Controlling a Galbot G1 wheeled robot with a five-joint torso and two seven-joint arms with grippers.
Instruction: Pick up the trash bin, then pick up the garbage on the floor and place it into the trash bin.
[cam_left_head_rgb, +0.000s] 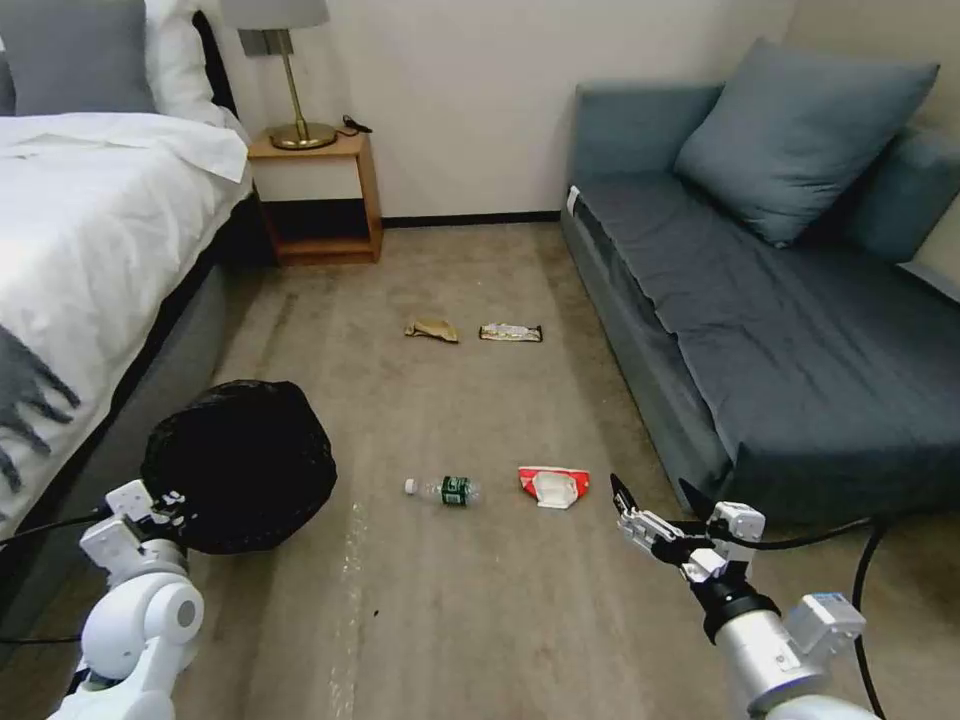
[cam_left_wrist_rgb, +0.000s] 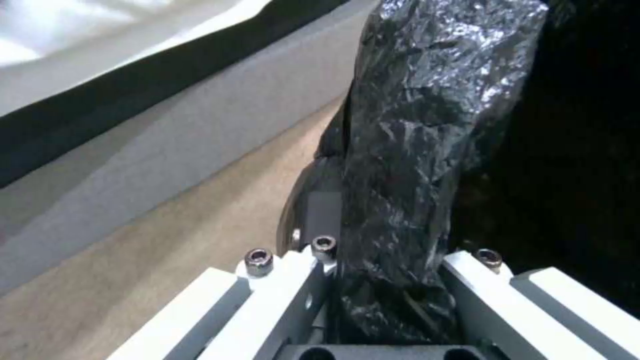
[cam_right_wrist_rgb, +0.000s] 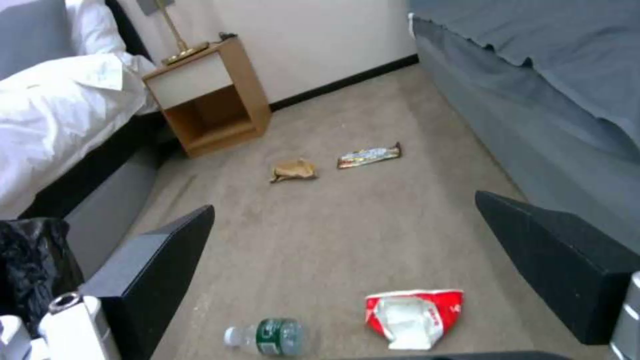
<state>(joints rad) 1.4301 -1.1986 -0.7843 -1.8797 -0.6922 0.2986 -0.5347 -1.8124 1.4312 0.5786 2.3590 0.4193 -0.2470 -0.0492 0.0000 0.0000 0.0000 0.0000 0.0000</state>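
Head view: bin in hand, litter still on the floor

Head view shows the left gripper (cam_left_head_rgb: 165, 500) at the near rim of the trash bin (cam_left_head_rgb: 240, 462), beside the bed (cam_left_head_rgb: 90, 230). In the left wrist view its jaws are closed on a fold of the black bag (cam_left_wrist_rgb: 413, 150) draped over the rim. Whether the bin is clear of the carpet cannot be told. The right gripper (cam_left_head_rgb: 655, 500) hangs low with its jaws spread wide and nothing between them, just beside the red-and-white packet (cam_left_head_rgb: 553, 486). The clear bottle (cam_left_head_rgb: 445, 490) lies near it, toward the bin. The tan wrapper (cam_left_head_rgb: 432, 329) and the snack bar wrapper (cam_left_head_rgb: 510, 332) lie farther off, side by side, between the nightstand (cam_left_head_rgb: 315, 195) and the sofa (cam_left_head_rgb: 760, 300).

Judged step: the bin is secured and collection of the garbage is beginning. The next move calls for lowering the open jaws over the flat packet.

The bin's dark wall is partly hidden under the bag; its interior reads only as darkness.
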